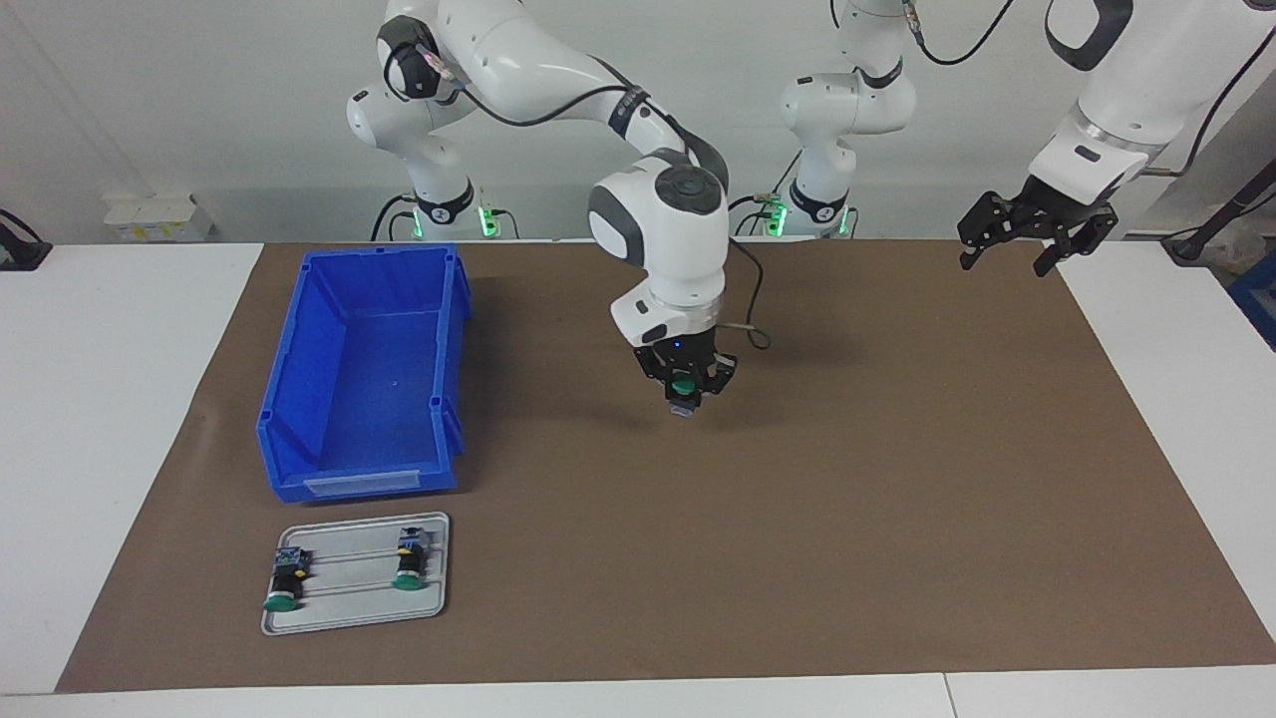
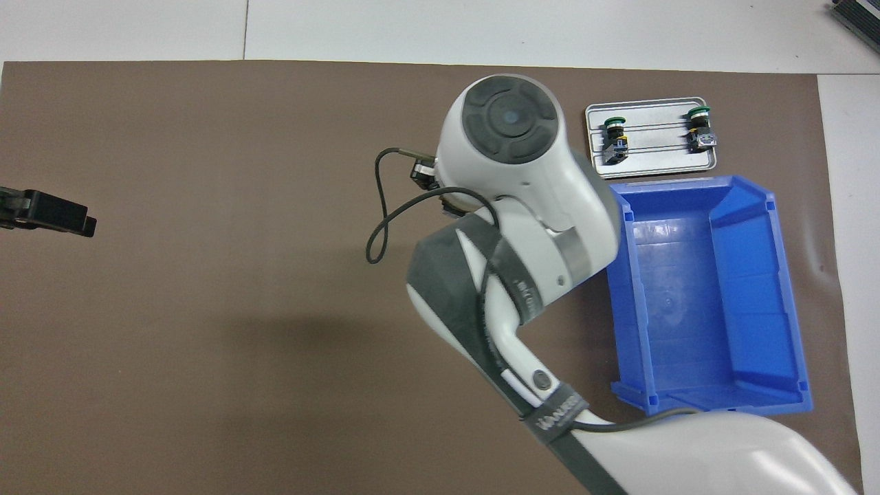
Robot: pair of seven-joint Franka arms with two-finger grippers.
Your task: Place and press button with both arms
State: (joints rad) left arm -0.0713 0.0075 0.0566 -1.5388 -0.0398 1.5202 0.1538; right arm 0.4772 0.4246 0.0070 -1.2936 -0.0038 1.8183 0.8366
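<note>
Gripping the button [image 1: 682,387] over the mat [image 1: 897,479], right gripper [image 1: 684,397] jaws (left gripper [image 1: 1032,231] spread, waiting).

Toward the left arm's end from the open blue plastic bin [image 1: 361,374], the brown mat [image 1: 897,499] lies bare; beside the bin stands only a small grey metal tray [image 1: 354,598]

Both arms [image 1: 518,60] are glossy white with dark grey joint caps, thin black cables, and small black hands.
</note>
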